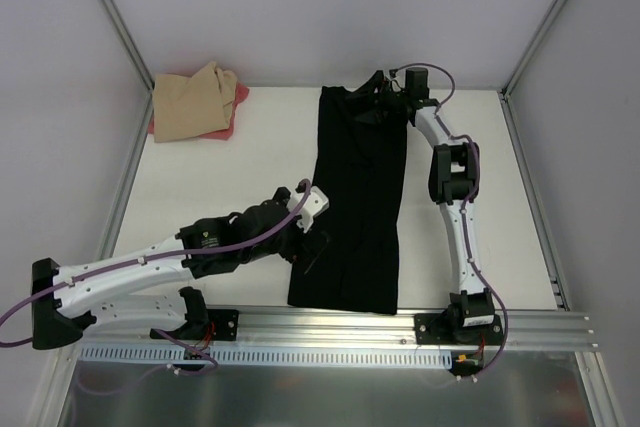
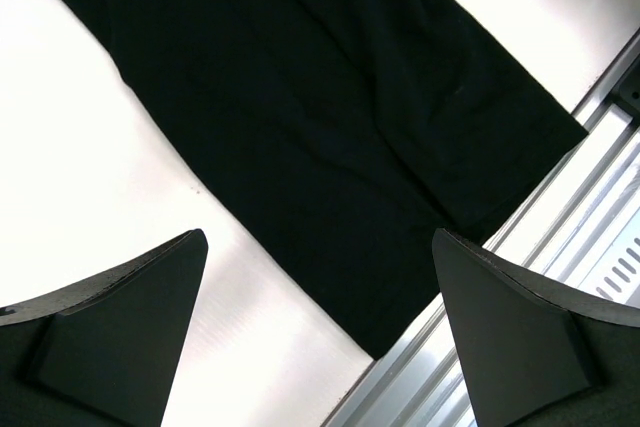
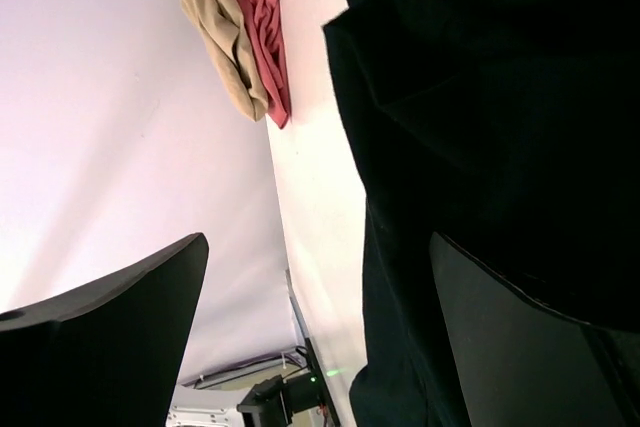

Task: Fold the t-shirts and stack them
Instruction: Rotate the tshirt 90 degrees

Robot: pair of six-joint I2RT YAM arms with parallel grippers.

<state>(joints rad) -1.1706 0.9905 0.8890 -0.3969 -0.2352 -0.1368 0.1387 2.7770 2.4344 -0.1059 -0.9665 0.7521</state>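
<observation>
Three t-shirts lay on the white table (image 1: 220, 207): one black t-shirt (image 1: 355, 197), a long smooth strip at centre frame, and a crumpled tan t-shirt (image 1: 190, 102) atop a pink-red t-shirt (image 1: 225, 131), upper left. Two grippers, fingers spread wide: left gripper (image 1: 306, 250) beside the strip's lower left edge, right gripper (image 1: 372, 97) over its top end.

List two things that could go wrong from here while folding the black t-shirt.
1. The black t-shirt has its near end at the rail; a pull toward the bases might drag it over the edge.
2. The left gripper and right gripper are both open, gripping nothing; closing on the layered cloth may catch only the top layer, undoing the fold.
</observation>
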